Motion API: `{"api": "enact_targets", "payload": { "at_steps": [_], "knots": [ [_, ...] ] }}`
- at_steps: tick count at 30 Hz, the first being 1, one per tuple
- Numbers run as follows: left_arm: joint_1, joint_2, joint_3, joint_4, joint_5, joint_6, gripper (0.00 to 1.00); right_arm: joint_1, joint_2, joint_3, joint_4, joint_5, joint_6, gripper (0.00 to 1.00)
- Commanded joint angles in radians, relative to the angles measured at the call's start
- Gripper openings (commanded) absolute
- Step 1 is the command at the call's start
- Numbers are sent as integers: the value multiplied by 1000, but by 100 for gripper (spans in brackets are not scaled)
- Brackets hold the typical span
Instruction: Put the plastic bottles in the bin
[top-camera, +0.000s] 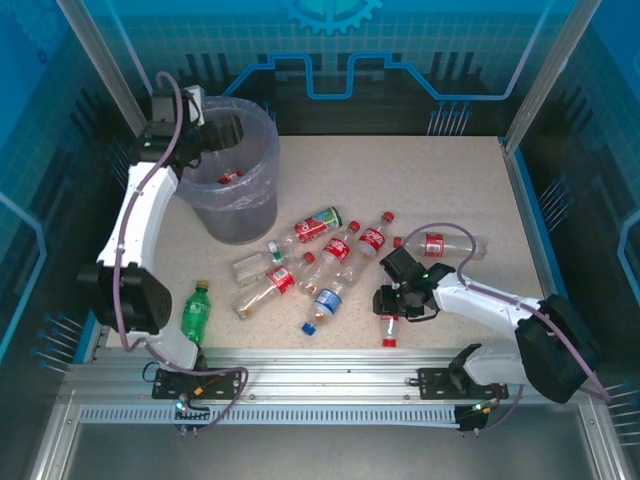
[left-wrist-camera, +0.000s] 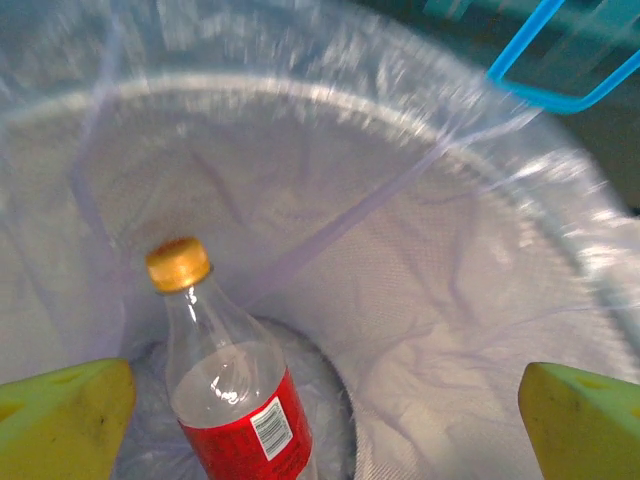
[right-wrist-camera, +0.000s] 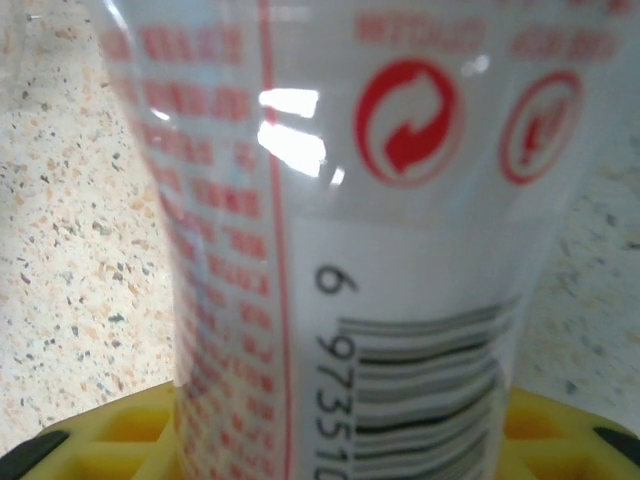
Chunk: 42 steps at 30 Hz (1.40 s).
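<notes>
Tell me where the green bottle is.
In the top view the green bottle lies near the front-left edge of the table, apart from the red-labelled bottles to its right and in front of the bin.

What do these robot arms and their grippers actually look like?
The left arm and right arm each have white curved shells between bulky black joints, with a lilac cable looping along each. A small green light glows near the right wrist. The gripper fingers are chunky yellow plastic.
</notes>
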Motion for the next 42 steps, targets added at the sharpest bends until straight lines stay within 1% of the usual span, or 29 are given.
{"api": "enact_targets", "payload": {
  "at_steps": [1,3,5,8,10,12,13,15,18,24,28,30,33,36,39,42],
  "knots": [
    [-10,-112,48,-50,-8,-9,99,-13,-82,91,-107,36,-64,46],
    [-21,-155,64,-85,-13,-16,99,-27,-113,142,-149,30,-112,45],
    [-52,-193,70,-115,-21,-16,99,-44,-137,192,-175,6,-174,45],
    [-122,-239,60,-159,1,-16,99,-71,-170,247,-154,-60,-284,44],
    [-178,-263,41,-169,23,-4,99,-97,-182,256,-109,-145,-358,43],
    [-249,-271,43,-204,51,10,99,-139,-180,301,-70,-253,-406,42],
    [-271,-270,47,-219,77,8,99,-163,-175,313,-56,-301,-415,42],
    [-313,-271,25,-219,163,-34,99,-208,-157,342,-17,-424,-432,42],
    [-378,-286,-73,-129,289,-113,98,-240,-127,382,29,-541,-460,43],
    [-472,-279,-234,68,405,-244,99,-270,-77,407,136,-712,-477,43],
    [-524,-246,-346,207,472,-312,99,-279,-60,401,185,-781,-463,43],
    [-547,-229,-405,302,491,-361,99,-279,-51,398,203,-801,-449,43],
    [-573,-187,-452,438,520,-433,99,-281,-48,380,260,-833,-414,43],
    [-606,-138,-441,462,507,-432,99,-279,-47,366,315,-860,-378,43],
    [-622,-101,-438,504,511,-455,98,-280,-42,363,330,-866,-369,43],
    [-627,-77,-431,523,515,-465,89,-280,-38,361,340,-871,-363,44]
  ]
}}
